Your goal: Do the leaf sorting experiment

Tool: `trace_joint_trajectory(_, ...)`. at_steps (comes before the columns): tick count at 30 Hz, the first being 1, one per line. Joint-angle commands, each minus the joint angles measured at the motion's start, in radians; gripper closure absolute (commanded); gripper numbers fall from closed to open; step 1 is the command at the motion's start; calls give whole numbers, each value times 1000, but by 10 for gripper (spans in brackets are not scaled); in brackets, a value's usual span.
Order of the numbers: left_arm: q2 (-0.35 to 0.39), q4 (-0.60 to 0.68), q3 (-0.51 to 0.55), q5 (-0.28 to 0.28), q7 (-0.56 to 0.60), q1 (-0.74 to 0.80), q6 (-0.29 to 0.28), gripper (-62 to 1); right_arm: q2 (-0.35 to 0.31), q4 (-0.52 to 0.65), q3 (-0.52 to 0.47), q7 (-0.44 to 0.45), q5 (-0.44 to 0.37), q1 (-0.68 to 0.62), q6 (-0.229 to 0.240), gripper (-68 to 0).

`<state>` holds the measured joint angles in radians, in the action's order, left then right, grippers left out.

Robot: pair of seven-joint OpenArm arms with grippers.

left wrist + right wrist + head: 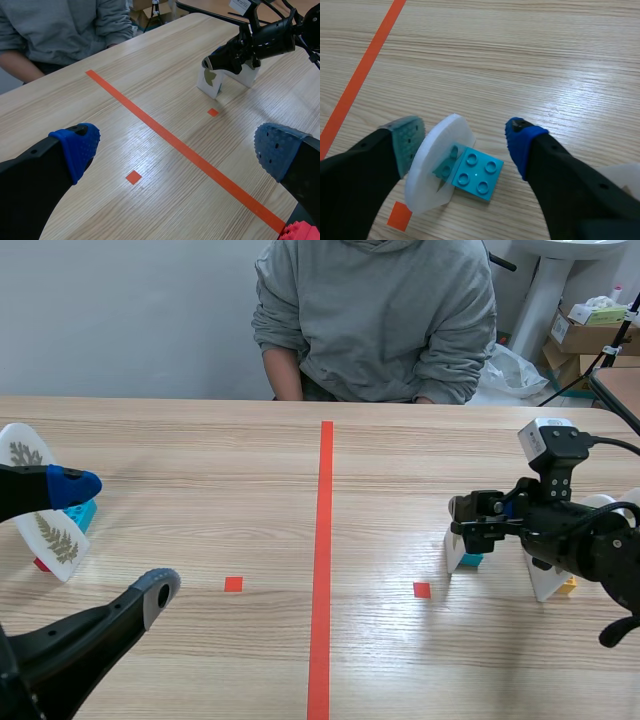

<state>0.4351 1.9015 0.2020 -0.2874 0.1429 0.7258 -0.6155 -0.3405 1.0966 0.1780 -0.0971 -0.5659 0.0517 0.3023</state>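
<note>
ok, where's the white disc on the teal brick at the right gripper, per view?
Scene view: white disc right of centre, at the right gripper tips.
Left wrist view: disc far ahead, beyond the tape line, under the right gripper.
Right wrist view: disc between its own fingers.
Shared landmark: orange-red square beside it.

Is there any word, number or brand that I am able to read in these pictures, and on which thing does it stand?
None can be read.
Any print on the cardboard box behind the table is too small to read.
The white discs show leaf pictures only, no words.
</note>
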Motion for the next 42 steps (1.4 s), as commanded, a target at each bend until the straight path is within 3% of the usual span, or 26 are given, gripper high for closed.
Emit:
trace_joint_trajectory(1, -2, 3, 0, -8, 18, 8, -5, -623, 0, 0, -3, -2, -11, -16, 4, -412)
trace_joint_trajectory(5, -2, 3, 0, -8, 18, 8, -5, -623, -1, 25, -3, -3, -11, -16, 5, -504)
trace_joint_trajectory(12, -2, 3, 0, -8, 18, 8, -5, -623, -7, 119, -35, -53, -10, -22, 9, -506)
trace_joint_trajectory(18, -2, 3, 0, -8, 18, 8, -5, -623, -46, 243, -82, -81, -10, -48, 43, -506)
trace_joint_trajectory(27, -2, 3, 0, -8, 18, 8, -5, -623, -153, 468, -148, -85, -3, -143, 127, -506)
trace_joint_trajectory(32, -2, 3, 0, -8, 18, 8, -5, -623, -196, 589, -188, -85, 0, -220, 149, -506)
trace_joint_trajectory(42, -2, 3, 0, -8, 18, 8, -5, -623, -249, 754, -232, -84, 16, -372, 289, -506)
